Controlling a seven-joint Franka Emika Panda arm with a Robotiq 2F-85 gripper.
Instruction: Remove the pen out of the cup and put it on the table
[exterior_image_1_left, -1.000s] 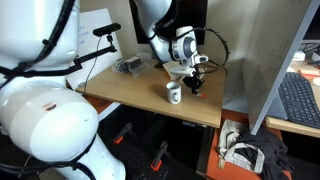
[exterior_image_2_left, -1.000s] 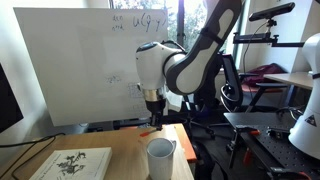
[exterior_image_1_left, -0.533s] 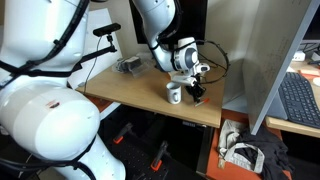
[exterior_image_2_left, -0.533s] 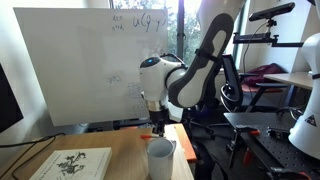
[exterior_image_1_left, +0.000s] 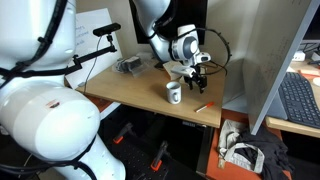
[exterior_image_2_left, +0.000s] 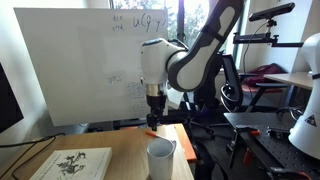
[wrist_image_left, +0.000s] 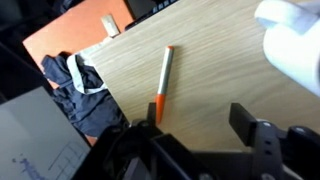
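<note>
Reddish-orange, the pen lies flat on the light wood table, outside and just beside the white mug, with the gripper above it, jaws apart and empty, so the placing looks complete.

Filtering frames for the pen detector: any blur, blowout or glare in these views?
Wrist view: pen sharp on the table; cup blown out and soft; gripper fingers dark and blurred up close. In an exterior view, white arm casing fills the foreground, defocused; pen tiny. In an exterior view, window backlights the arm; cup clear.
</note>
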